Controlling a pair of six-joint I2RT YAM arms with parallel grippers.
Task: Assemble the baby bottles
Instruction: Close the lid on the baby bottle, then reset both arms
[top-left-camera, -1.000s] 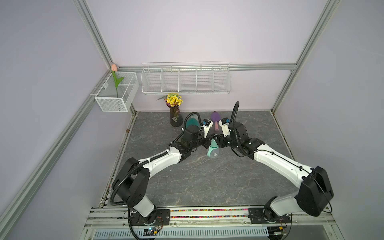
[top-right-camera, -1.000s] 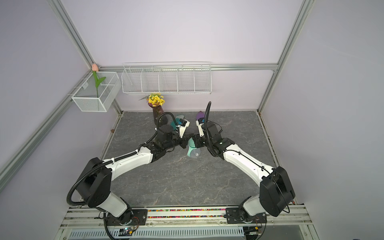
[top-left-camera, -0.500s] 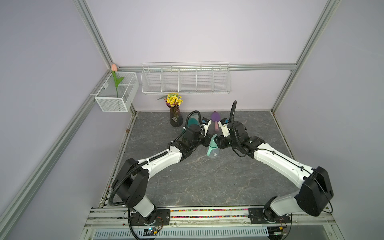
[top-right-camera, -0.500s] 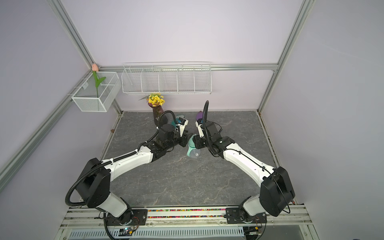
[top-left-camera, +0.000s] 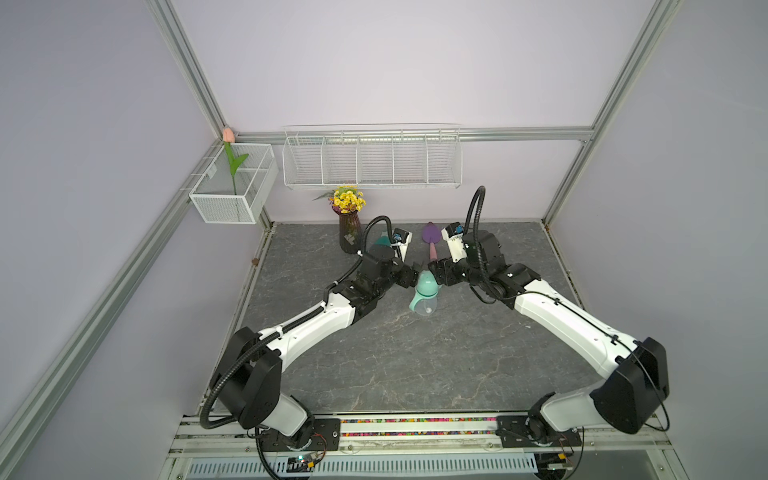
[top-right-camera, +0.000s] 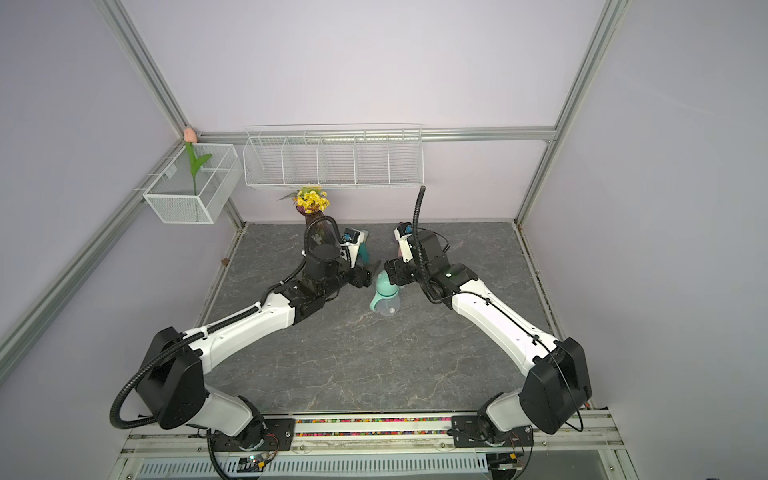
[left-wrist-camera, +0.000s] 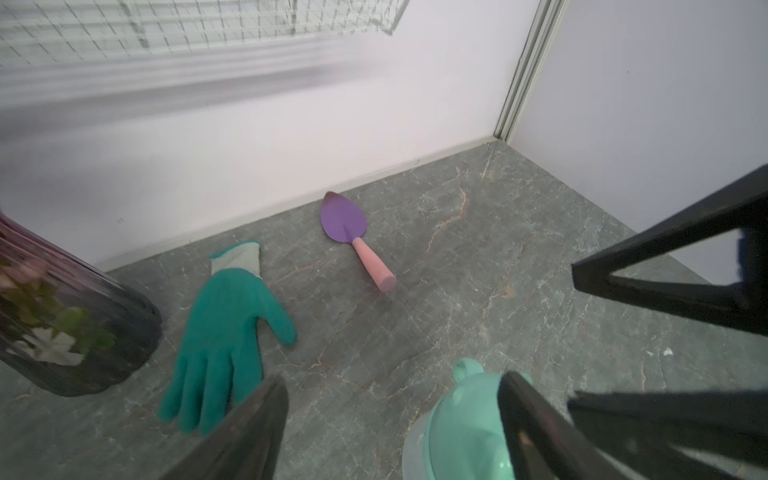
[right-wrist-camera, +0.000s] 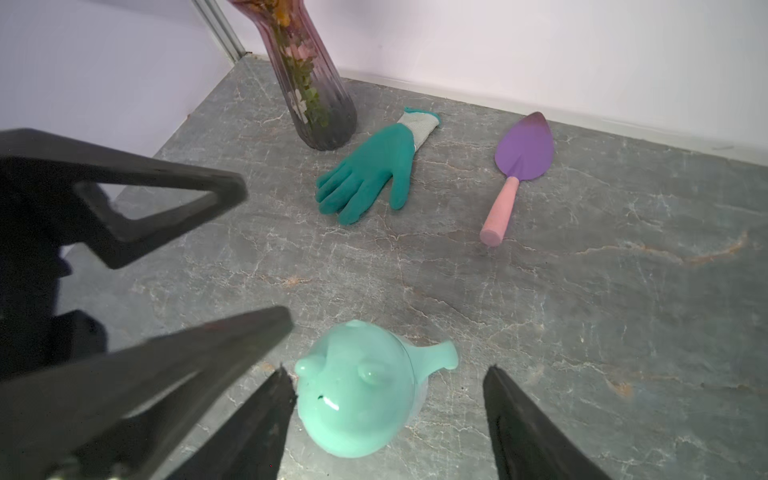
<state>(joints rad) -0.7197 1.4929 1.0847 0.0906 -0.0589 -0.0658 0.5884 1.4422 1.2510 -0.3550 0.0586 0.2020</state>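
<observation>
- Baby bottle (top-left-camera: 424, 296) is sitting mid-bench (top-left-camera: 415, 365), a bit far of ctr, between the two tools. It's looking fully put together, w/ mint cap (right-wrist-camera: 357, 395) on.
- Left tool (left-wrist-camera: 392, 380) is hovering just left of it, jaws spread wide, gripping nothing. Cap is sitting off toward one side of the gap, not centred.
- Right tool (right-wrist-camera: 388, 376) is hovering just right of it, jaws also wide, nothing held. It's straddling the cap, w/ one finger (right-wrist-camera: 262, 424) just beside it; touching or not, can't tell.
- Both tools are abt equally near; right is looking better lined up, IMO.
- Bottle seems to be standing upright: long axis vertical, cap pointing up, base on bench. Slight lean can't be ruled out. One handle (right-wrist-camera: 440, 355) is sticking out sideways.
- Glove (right-wrist-camera: 370, 170) & trowel (right-wrist-camera: 519, 166) are lying farther back, well apart from it.
</observation>
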